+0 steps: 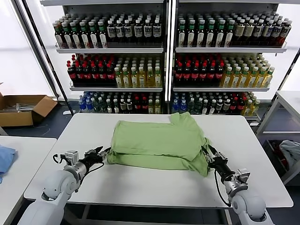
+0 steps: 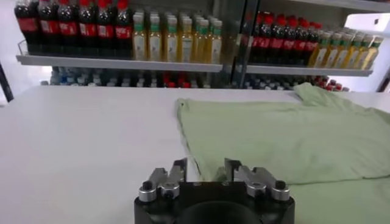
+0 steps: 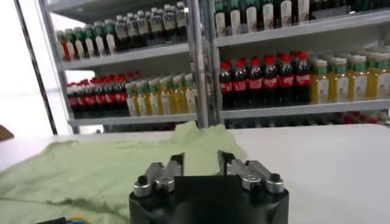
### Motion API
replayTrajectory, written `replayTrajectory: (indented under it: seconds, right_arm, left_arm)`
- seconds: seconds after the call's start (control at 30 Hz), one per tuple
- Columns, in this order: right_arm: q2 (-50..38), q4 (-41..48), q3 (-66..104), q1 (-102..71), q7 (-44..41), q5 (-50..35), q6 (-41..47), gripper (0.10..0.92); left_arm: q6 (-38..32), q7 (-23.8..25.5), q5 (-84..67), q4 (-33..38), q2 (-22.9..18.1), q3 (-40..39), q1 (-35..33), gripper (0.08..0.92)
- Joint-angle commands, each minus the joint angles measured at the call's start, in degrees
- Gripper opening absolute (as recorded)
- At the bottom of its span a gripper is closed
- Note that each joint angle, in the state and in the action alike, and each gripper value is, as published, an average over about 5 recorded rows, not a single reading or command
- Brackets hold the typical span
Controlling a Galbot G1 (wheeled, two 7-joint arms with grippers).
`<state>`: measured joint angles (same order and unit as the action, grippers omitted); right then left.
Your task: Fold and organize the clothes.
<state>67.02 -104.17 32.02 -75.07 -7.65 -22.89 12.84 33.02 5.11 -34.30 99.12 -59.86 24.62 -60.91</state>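
Note:
The light green shirt (image 1: 159, 143) lies on the white table (image 1: 140, 187), folded over itself with its plain back up and one sleeve pointing to the far side. My left gripper (image 1: 101, 153) is open at the shirt's near left corner. In the left wrist view the shirt (image 2: 292, 140) has its edge running between the open fingers of the gripper (image 2: 205, 170). My right gripper (image 1: 206, 153) is open at the shirt's near right corner. In the right wrist view the gripper (image 3: 201, 163) has green cloth (image 3: 91, 173) lying beyond and between its fingers. The collar, buttons and print are hidden.
Shelves of bottles (image 1: 164, 61) stand behind the table. A second white table (image 1: 18, 159) at the left carries a light blue cloth (image 1: 5, 157). A cardboard box (image 1: 21, 108) sits on the floor at far left. A pale cloth (image 1: 290, 151) lies at the right.

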Motion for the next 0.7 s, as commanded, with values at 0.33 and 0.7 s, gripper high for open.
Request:
replayTrajectory:
  seconds: [0.33,0.7]
  right_arm:
    - [2.5,-3.3,-1.2,-8.1,4.8,7.8,3.6,0.74]
    - [2.9,-1.8,-1.9,-6.3,5.0,7.4,3.3,0.421]
  left_arm:
    - [0.1,-0.5,2.1,-0.5,-2.2,-0.3,-3.7,0.783]
    - [0.1,-0.2,1.0,-1.4,-2.5,-1.4,-3.2,0.669]
